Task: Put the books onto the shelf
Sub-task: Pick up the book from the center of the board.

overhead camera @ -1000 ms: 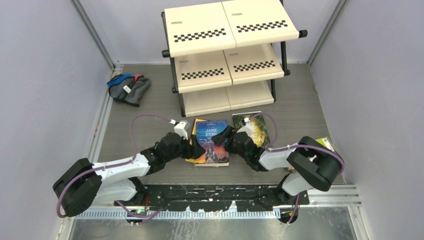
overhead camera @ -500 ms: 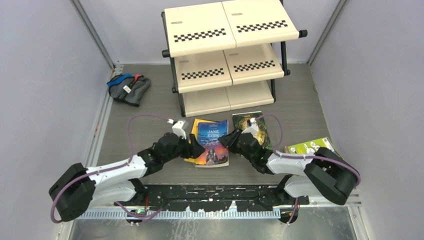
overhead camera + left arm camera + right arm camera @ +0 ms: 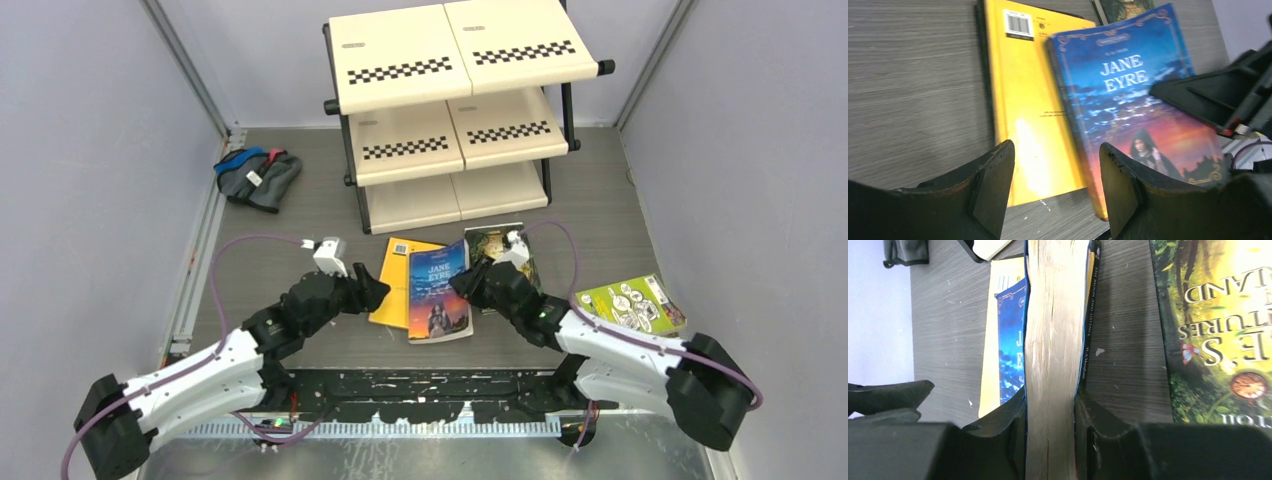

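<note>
yellow book (image 3: 390, 288) beside jane eyre (image 3: 440, 296); cloth bundle (image 3: 258, 178) apart.

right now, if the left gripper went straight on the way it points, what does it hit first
Probably the yellow book lying flat, framed by the open left gripper. The tilted Jane Eyre book sits beside that line, though depth is unclear.
</note>
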Robot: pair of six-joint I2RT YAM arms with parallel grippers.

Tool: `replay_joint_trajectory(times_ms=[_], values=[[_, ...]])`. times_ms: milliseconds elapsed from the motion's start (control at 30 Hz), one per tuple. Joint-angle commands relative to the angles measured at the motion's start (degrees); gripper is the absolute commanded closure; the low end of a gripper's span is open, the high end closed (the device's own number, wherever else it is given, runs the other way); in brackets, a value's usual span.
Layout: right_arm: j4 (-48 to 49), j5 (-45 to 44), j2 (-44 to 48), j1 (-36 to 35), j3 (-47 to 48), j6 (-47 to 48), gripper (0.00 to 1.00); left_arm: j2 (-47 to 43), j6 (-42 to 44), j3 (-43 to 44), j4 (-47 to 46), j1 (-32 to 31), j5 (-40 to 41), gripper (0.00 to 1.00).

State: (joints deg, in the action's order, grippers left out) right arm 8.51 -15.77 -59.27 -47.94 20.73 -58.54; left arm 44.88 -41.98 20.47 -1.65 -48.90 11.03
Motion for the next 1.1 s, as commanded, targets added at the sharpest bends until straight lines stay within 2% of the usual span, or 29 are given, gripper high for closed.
replay_joint_trajectory(times_ms=[0, 200, 433, 733, 1067], values=[[-11.02, -2.71, 7.64, -0.32, 7.93, 4.5, 0.99, -6.31, -1.5, 0.77, 7.86, -0.25, 7.81, 0.36], [-15.02, -3.01, 10.81, -0.26, 14.47, 6.49, 0.99, -9.3, -1.73, 0.86, 9.94, -0.23, 9.48, 0.36], [-15.57, -2.68, 9.28, -0.26, 22.18, 8.91, 0.99, -9.49, -0.11, 3.17, 10.4, -0.24, 9.36, 0.36], [-12.95, -0.99, 5.89, 0.34, 30.5, 9.94, 0.99, -10.59, 0.12, 3.6, 10.61, -0.23, 9.51, 0.37], [-6.57, 4.01, 1.33, 4.32, 38.67, 8.65, 0.99, -11.28, 0.47, 3.79, 11.61, -0.23, 9.7, 0.36]])
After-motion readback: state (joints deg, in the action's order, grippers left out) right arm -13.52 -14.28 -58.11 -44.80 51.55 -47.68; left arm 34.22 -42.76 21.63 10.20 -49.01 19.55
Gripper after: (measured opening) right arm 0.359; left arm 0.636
